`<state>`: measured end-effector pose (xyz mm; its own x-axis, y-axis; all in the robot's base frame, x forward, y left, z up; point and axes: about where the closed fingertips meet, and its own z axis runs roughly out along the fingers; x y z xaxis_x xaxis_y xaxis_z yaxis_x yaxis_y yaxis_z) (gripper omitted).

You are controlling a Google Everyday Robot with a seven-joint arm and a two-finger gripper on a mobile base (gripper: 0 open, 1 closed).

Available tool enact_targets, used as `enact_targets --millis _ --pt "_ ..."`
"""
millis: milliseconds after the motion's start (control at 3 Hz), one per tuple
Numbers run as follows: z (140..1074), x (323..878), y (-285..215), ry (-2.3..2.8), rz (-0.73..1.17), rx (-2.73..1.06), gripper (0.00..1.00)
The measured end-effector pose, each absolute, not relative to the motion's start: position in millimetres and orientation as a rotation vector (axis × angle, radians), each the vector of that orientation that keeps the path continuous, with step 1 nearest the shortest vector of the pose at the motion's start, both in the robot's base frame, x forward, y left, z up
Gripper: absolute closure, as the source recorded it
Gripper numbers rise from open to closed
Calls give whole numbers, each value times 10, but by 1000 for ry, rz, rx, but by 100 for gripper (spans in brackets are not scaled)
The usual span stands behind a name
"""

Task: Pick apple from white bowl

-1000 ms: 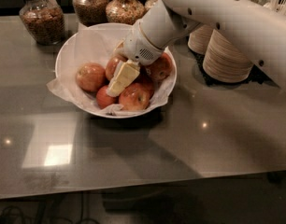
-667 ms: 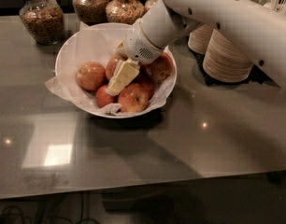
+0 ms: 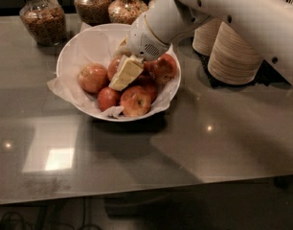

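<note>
The white bowl (image 3: pixel 74 47), wide and lined with crumpled white paper, stands at the back left of the table and holds several red apples. My gripper (image 3: pixel 125 76) is down in the middle of the pile, under the white arm that comes in from the upper right. A red apple with an orange blush (image 3: pixel 114 67) lies right against the gripper and is partly hidden by it. Other apples lie around it: a large one on the left (image 3: pixel 93 77), one at the front (image 3: pixel 135 101), one on the right (image 3: pixel 163 67).
Glass jars of dry food (image 3: pixel 42 18) stand behind the bowl. Stacks of tan paper bowls (image 3: pixel 235 54) stand to the right of it. The grey table (image 3: pixel 194 147) reaches to the front edge.
</note>
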<state>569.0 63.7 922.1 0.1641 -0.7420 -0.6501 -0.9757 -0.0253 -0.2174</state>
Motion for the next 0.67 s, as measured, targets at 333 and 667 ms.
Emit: enact_targets --millis 333,667 --pt "9221 5690 637 1630 479 -1819 100" --pt "9356 5630 641 1548 514 -1801 100"
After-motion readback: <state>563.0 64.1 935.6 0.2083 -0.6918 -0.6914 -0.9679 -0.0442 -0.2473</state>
